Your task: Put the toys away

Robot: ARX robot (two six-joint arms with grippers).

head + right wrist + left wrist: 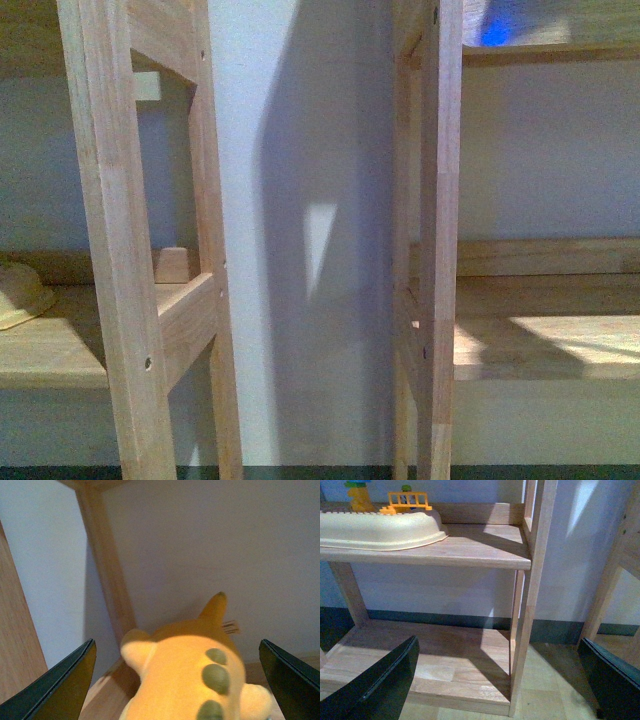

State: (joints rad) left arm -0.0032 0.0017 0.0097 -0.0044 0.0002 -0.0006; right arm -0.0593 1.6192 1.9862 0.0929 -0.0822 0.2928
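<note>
Right gripper [177, 680]: two dark fingers [60, 685] spread wide apart, one at either edge of the right wrist view. Between them, touching neither, an orange-yellow plush animal [185, 675] with dull green oval spots down its back, a pale rounded limb to each side and a pointed tuft at its far end. It lies on a light wooden shelf board [105, 695], close to a wooden upright post [107, 575]. Beyond the post, a plain pale wall [210, 545].

Left gripper [497, 680]: dark fingers [380, 685] likewise spread wide, nothing between them. Below and beyond them, the bottom board [450, 665] of a light wooden shelf unit [530, 590]. On the board above, a cream-coloured oval basin [380, 527], its rim at the board's front edge. Behind the basin, toy pieces: an orange fence-shaped piece [409, 501] and a yellow and green block figure [360, 495]. A dark skirting strip [555, 630] runs along the foot of the wall behind the unit.

Front view: neither arm visible. Two wooden shelf units, the nearer posts [120, 230] large in frame, a strip of white wall [300, 220] between them. On the left unit's board, part of a cream rim [20, 295]. On the right unit's upper board, a blurred patch of blue, what it is not discernible.
</note>
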